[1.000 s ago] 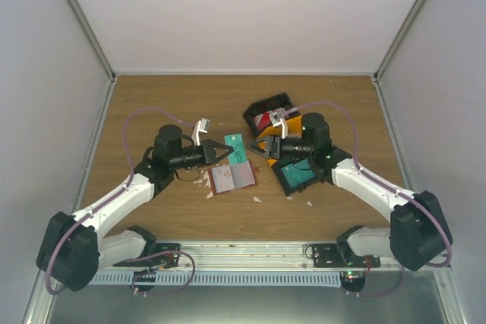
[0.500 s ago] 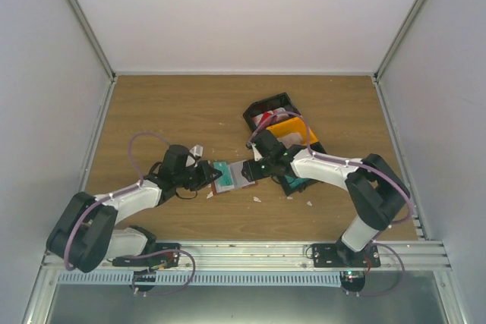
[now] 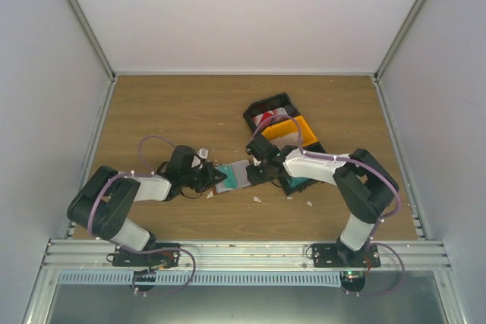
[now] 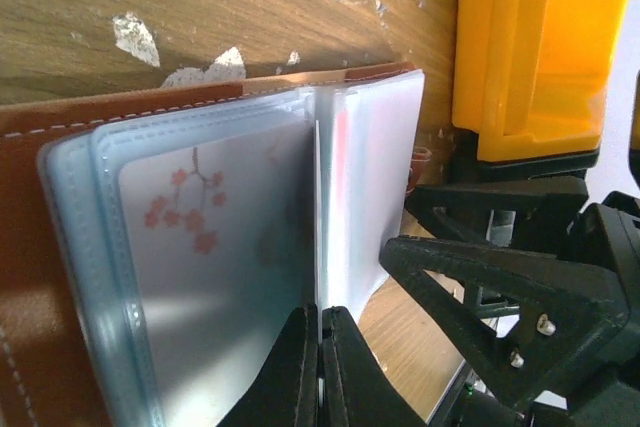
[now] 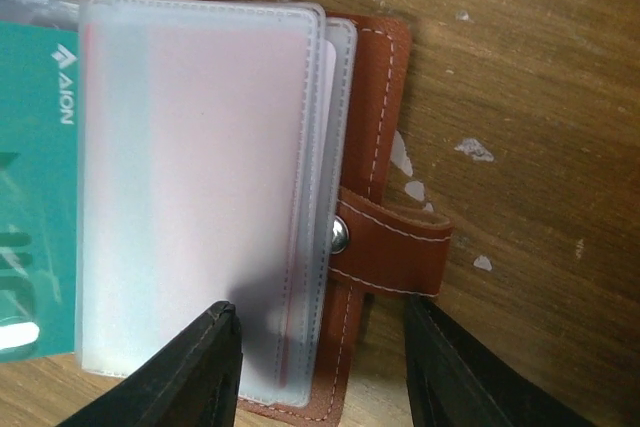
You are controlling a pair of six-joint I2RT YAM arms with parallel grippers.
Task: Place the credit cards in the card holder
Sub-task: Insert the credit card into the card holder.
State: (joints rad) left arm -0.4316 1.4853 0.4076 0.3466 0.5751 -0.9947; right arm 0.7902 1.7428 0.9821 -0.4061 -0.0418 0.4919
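Note:
The card holder point(image 3: 240, 169) lies open on the wood between the two arms, its reddish-brown leather point(image 5: 385, 97) and snap tab point(image 5: 392, 239) showing beside the clear pockets point(image 5: 195, 167). My left gripper point(image 4: 320, 362) is shut on a teal credit card point(image 5: 35, 197), seen edge-on in the left wrist view, its far end lying among the pocket leaves. One pocket holds a pale card with pink blossoms point(image 4: 195, 247). My right gripper point(image 5: 322, 372) is open, its fingers straddling the holder's tab-side edge. A red-and-white card point(image 3: 264, 118) lies in the far black bin.
A black bin point(image 3: 282, 101), an orange bin point(image 3: 304, 128) and another black bin point(image 3: 301, 182) stand in a row behind and right of the holder. The orange bin point(image 4: 530, 47) is close beyond the holder. Small white scraps point(image 3: 257, 199) dot the wood.
Both arms have come down and in toward the holder. The left gripper has brought the teal card to the pockets; the right gripper has left the bins and now straddles the holder's edge.

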